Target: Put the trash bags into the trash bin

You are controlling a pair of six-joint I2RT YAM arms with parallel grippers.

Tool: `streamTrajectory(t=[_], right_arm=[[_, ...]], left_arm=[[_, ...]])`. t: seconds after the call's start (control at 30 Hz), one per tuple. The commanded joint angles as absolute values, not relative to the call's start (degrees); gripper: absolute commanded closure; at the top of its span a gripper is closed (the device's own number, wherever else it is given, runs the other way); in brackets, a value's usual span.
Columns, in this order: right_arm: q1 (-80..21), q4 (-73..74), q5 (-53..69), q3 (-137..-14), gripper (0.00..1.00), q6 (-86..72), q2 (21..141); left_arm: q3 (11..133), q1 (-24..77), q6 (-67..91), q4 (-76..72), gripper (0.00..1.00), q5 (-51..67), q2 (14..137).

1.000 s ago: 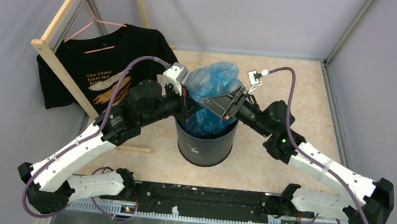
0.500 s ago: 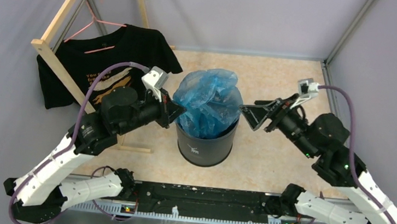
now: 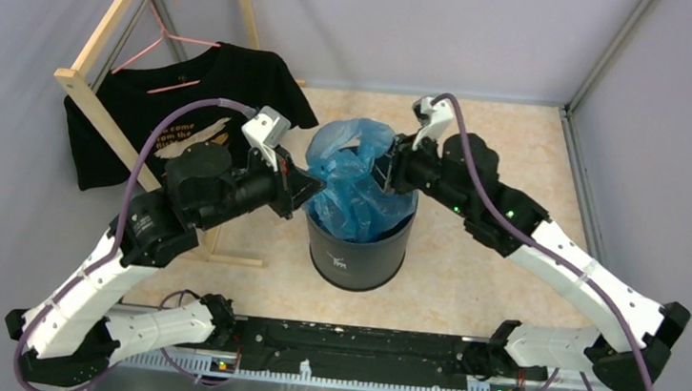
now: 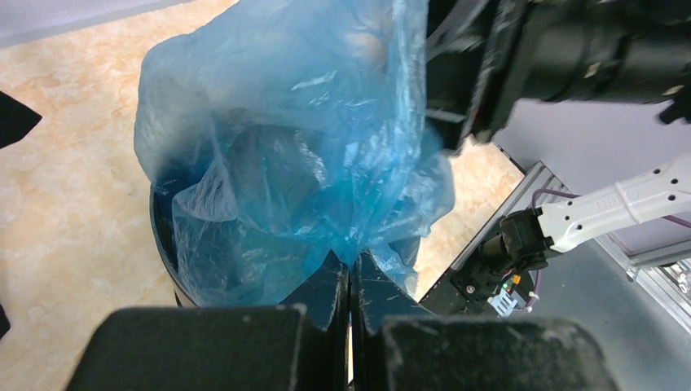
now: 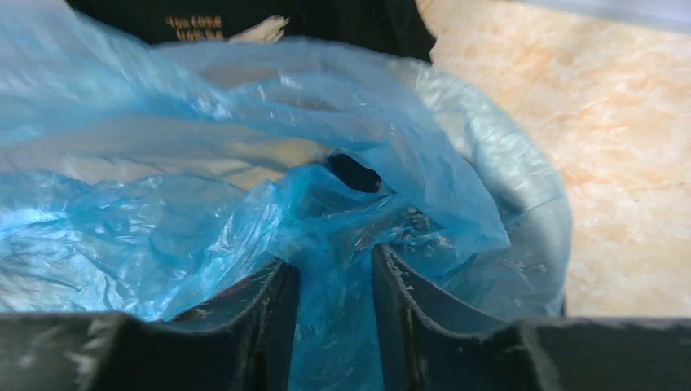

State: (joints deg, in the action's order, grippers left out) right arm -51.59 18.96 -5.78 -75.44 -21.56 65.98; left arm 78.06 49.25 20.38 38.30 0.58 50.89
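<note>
White deer logo (image 3: 340,264) on trash bin (image 3: 380,253)

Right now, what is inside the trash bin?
The trash bag fills the mouth of the trash bin, bunched and rising above the rim. The left gripper pinches its edge; the right gripper straddles a fold, fingers parted. The bin's bottom is hidden by plastic.

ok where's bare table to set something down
Far right corner of the table, between the right arm and the walls; also a strip between bin and arm bases. Crowded: left gripper and right gripper at the bag over the bin, shirt and rack at left.
</note>
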Motion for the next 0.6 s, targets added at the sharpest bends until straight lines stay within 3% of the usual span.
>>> streamTrajectory(t=[0.0, 0.17, 0.57], right_arm=[[-51.9, 13.6, 3.3, -72.7, 0.69, -24.7, 66.6], [-52.0, 3.3, 7.6, -61.2, 0.73, -31.3, 67.4], [-52.0, 13.7, -7.1, -63.3, 0.68, -22.4, 71.9]], left_arm=[[81.2, 49.1, 19.4, 38.1, 1.00, 1.6, 50.8], [77.5, 49.1, 22.1, 36.6, 1.00, 1.9, 52.3], [67.3, 49.1, 27.9, 33.6, 1.00, 3.9, 52.7]])
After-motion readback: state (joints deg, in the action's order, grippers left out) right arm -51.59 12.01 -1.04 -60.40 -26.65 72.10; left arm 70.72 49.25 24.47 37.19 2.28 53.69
